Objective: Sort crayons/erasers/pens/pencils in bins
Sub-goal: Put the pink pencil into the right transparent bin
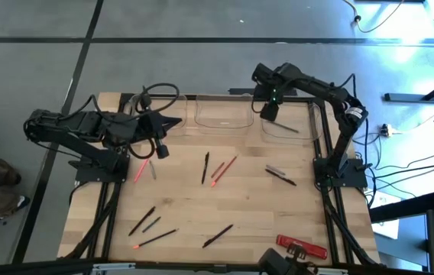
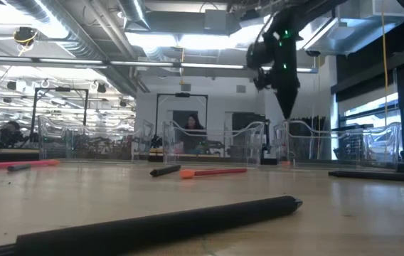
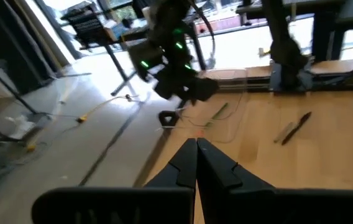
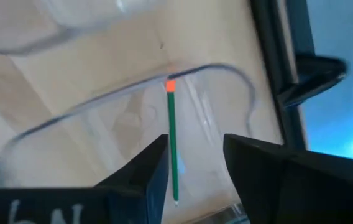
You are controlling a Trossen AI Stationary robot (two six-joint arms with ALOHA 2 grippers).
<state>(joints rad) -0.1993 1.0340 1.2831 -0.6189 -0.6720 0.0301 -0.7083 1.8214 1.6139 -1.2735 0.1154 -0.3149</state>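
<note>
Fingers of the right gripper [image 4: 194,174] stand spread above the rightmost of the bins [image 1: 287,126]; a green pencil [image 4: 172,146] with an orange end lies below them inside that tub, apart from both tips. Left gripper [image 3: 196,168] has its fingers pressed together with nothing between them. Pens [image 1: 205,168] lie scattered on the table [image 1: 247,198], well apart from either gripper's fingers
</note>
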